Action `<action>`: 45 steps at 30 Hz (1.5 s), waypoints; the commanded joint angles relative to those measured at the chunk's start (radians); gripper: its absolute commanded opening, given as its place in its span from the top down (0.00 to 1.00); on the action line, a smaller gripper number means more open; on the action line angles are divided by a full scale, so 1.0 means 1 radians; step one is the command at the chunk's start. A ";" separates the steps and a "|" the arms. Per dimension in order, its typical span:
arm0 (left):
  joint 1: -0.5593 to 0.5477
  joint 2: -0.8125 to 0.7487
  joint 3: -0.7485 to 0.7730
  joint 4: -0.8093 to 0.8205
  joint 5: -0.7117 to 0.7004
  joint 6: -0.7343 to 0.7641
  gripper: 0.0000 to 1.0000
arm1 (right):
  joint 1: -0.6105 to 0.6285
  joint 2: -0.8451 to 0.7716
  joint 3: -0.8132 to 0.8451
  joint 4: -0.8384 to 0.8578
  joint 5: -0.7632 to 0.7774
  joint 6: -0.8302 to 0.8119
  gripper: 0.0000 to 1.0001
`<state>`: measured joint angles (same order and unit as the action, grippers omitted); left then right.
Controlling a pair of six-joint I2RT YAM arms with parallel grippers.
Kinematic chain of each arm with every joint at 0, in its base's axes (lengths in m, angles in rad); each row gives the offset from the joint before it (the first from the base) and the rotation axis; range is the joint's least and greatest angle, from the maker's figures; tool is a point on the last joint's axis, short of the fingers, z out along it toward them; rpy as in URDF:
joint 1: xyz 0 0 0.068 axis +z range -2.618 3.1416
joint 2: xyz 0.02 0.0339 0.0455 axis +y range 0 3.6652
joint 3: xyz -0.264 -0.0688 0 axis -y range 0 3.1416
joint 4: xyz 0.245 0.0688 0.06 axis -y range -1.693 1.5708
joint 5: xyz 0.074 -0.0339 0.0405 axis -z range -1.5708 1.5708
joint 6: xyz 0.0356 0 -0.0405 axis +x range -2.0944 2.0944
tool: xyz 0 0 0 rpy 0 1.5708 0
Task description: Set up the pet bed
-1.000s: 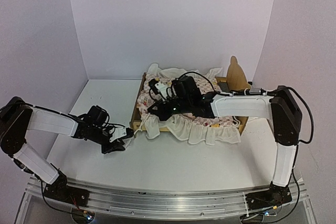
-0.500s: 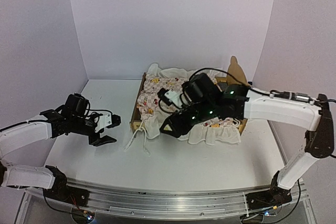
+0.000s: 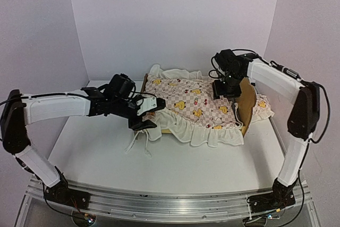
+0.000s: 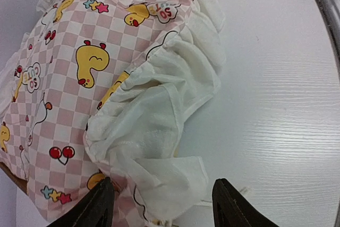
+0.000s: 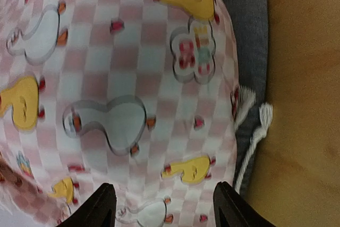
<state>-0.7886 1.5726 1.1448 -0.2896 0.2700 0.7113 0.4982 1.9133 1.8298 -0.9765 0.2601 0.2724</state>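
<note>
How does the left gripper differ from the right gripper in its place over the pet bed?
The left gripper hangs over the quilt's cream ruffle at the foot end; the right gripper hangs over the checked quilt beside the headboard. Under the left gripper lies white table too; under the right gripper, grey base. Both stand open, holding nothing.

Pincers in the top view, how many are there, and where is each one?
2. The left pincer is open over the quilt's near-left ruffled corner. The right pincer is open above the quilt beside the wooden headboard. None appears hidden.
</note>
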 commanded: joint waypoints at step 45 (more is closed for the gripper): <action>0.208 0.134 0.131 -0.207 0.268 0.356 0.82 | -0.144 0.108 0.264 0.092 -0.233 -0.181 0.47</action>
<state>-0.5926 1.6970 1.2149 -0.4703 0.5282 1.0451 0.3180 2.2399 2.1197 -0.7988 0.0920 0.1203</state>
